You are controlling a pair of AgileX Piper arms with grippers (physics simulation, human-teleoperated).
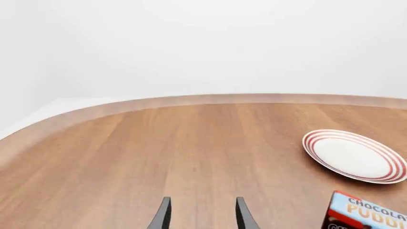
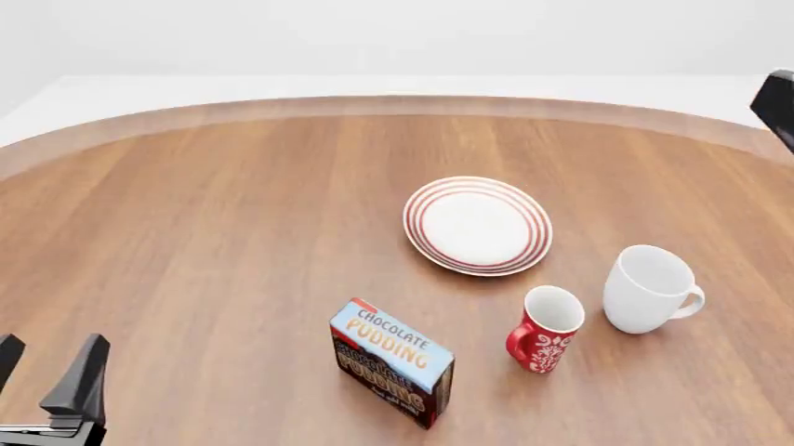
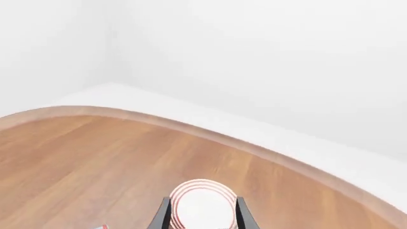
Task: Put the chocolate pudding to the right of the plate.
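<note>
Standing right of plate (image 2: 478,226), red mug (image 2: 544,330) and white mug (image 2: 648,288), chocolate pudding (image 2: 390,361) nearer, both pincers parted, empty.

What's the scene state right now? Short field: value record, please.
table: brown wooden tabletop
plate: round white plate with red rim rings, centre of table, nothing on it
pudding: light-blue-topped chocolate pudding carton with dark brown sides, nearer the arms than the plate, slightly left of it
mugs: small red patterned mug and larger white mug, upright, right of the carton
left gripper: open, holding nothing, over bare wood
right gripper: open, holding nothing, plate seen between its fingers
task: carton not yet right of plate
</note>
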